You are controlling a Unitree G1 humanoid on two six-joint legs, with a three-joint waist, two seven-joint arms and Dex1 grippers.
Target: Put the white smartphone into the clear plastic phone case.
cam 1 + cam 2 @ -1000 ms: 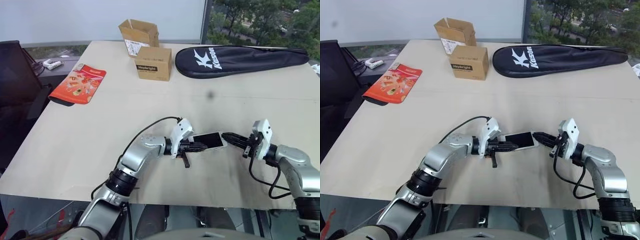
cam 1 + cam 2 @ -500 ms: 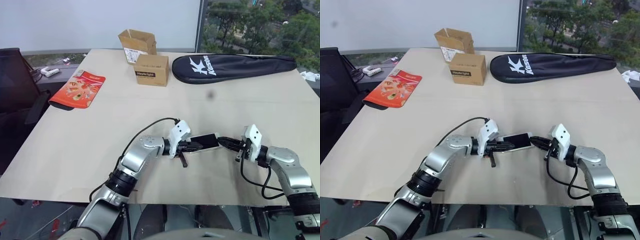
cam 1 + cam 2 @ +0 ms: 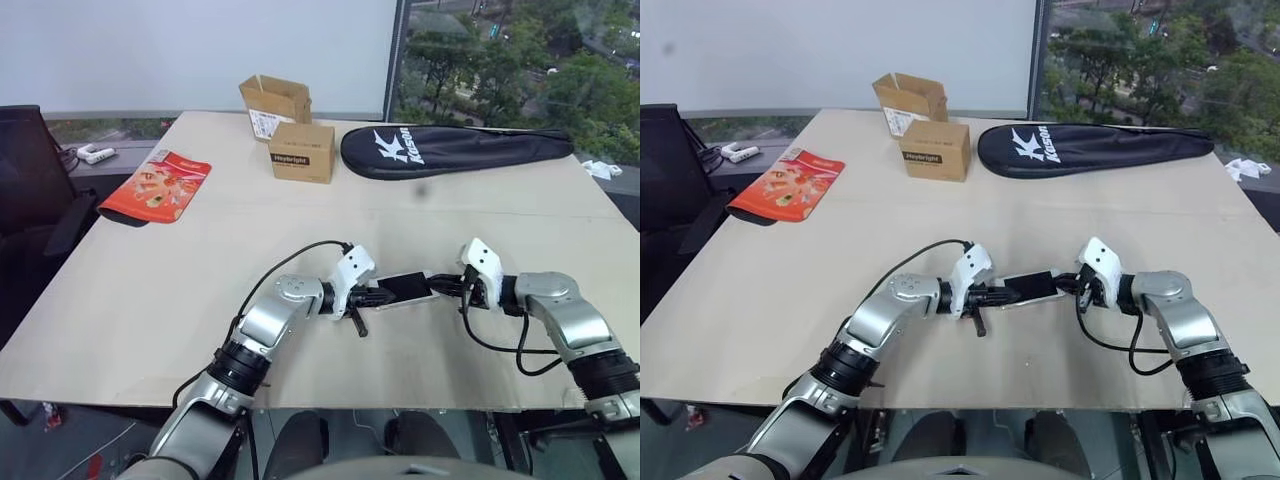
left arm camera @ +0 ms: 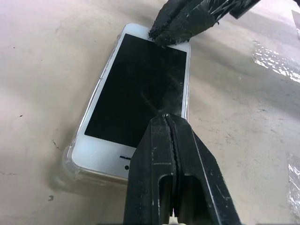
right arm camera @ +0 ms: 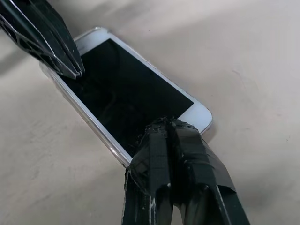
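Two closed grippers are pressed onto one phone in the middle of the big table. The left gripper is shut tight with nothing held, and its tip is set on the dark screen. The right gripper is shut the same way, at the other end. The white smartphone is lying flat, screen up, inside the clear plastic phone case, whose rim can be seen around one end. If one end is pushed too hard, the other end could be popped out. The glass could be scratched by the hard tips, or the phone could be slid away.
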